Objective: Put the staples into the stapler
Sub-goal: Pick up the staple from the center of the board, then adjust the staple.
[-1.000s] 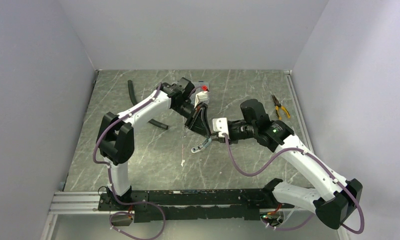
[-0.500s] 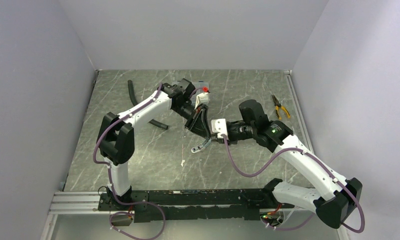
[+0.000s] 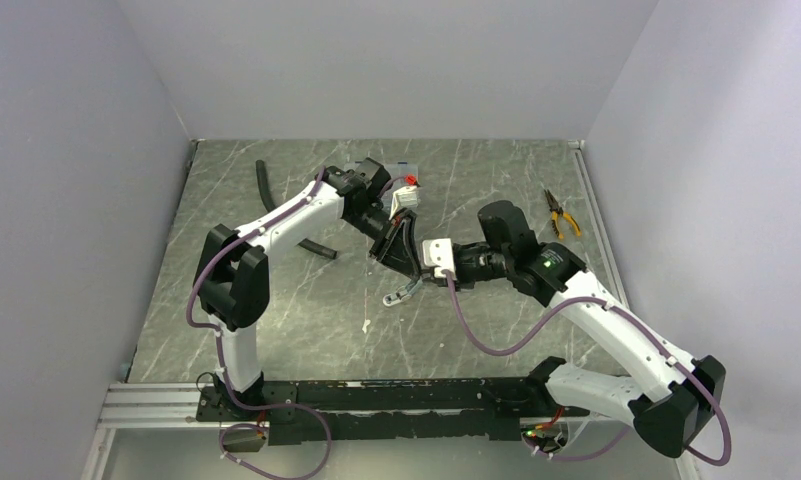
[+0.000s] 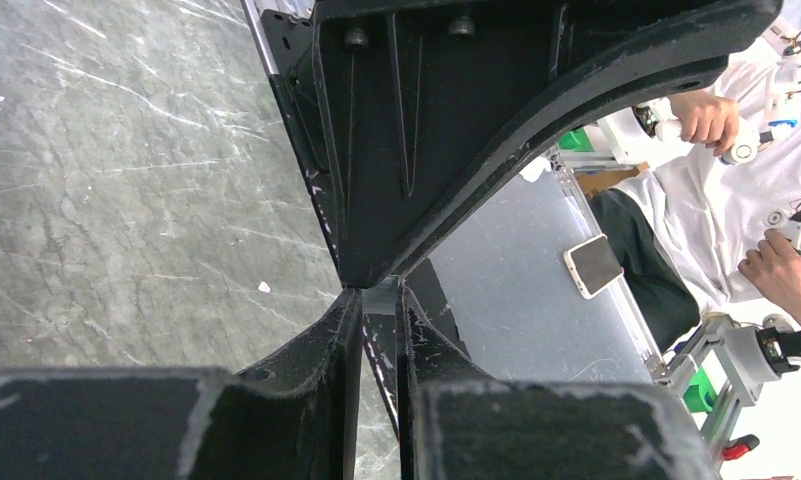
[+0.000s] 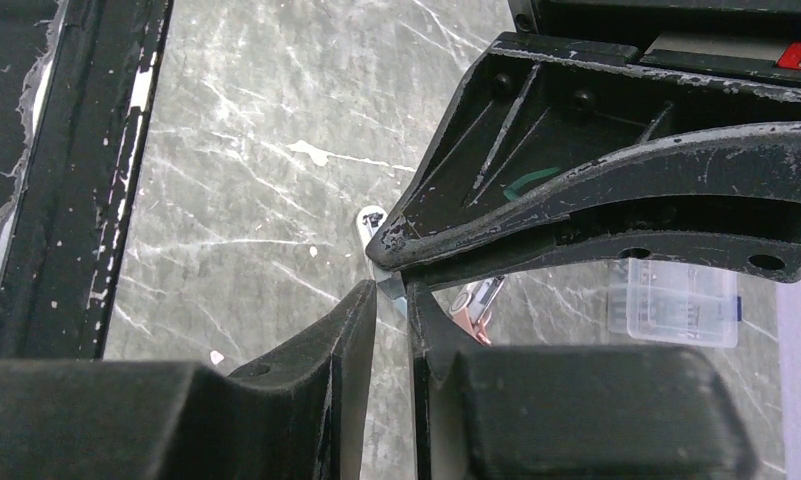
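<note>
Staples (image 5: 392, 290), a thin silvery strip, sit between both claws over mid-table, with the open stapler (image 3: 403, 291) on the table (image 3: 276, 300) at their seven o'clock. The left gripper (image 4: 381, 305) is clamped on them. The right gripper (image 5: 393, 312) is nearly together around them; whether it bites cannot be told. Likely light, slippery and easily snapped: pinch the flat sides at mid-length.

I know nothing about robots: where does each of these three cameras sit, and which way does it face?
Top external: high behind the bases, facing down on the table; the left arm and right arm show whole.
Left wrist: on the left arm's wrist, facing along its own black fingers to the staples between them.
Right wrist: on the right arm's wrist, facing along its own fingers to the left gripper.
Shared: both wrist views show the staples.
</note>
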Tool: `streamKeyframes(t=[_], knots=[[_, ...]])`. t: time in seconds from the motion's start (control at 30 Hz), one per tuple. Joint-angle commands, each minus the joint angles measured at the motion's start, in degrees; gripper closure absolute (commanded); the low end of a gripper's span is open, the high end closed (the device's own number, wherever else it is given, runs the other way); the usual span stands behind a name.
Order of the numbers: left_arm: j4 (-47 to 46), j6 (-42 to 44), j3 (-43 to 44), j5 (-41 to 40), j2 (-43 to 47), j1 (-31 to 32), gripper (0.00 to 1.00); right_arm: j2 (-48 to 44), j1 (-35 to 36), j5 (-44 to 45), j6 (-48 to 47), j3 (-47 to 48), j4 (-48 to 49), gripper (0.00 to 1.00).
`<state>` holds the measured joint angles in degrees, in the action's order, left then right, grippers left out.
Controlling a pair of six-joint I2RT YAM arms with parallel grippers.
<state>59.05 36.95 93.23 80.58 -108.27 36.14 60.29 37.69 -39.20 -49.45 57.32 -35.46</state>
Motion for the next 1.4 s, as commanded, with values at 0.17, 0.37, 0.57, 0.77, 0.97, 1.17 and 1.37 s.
streamKeyframes(t=[0.17,0.37,0.57,0.77,0.97,1.17,1.37], knots=[[2.50,3.89,2.21,3.27,0.25,0.69,0.86,-2.79,0.46,0.80,0.83,-1.70,5.44,0.78],[2.87,4.42,2.13,3.10,-0.08,0.71,0.86,-3.29,0.49,0.53,1.04,-1.31,5.24,0.76],[3.79,5.24,2.57,2.79,-0.52,0.68,0.86,-3.78,0.46,0.34,1.01,-1.03,4.94,0.74],[3.75,5.04,2.83,2.46,-0.80,0.69,0.86,-3.86,0.46,-1.32,0.70,-0.88,3.99,0.73],[4.16,5.31,3.39,2.19,-1.36,0.69,0.86,-4.25,0.45,-3.02,0.05,-0.86,2.91,0.74],[5.00,5.69,4.46,2.48,-1.94,0.60,0.86,-3.93,0.46,-3.21,-0.18,-1.29,2.48,0.74],[5.00,5.64,4.59,2.87,-1.71,0.64,0.86,-3.30,0.55,-2.17,-0.71,-1.97,2.64,0.74]])
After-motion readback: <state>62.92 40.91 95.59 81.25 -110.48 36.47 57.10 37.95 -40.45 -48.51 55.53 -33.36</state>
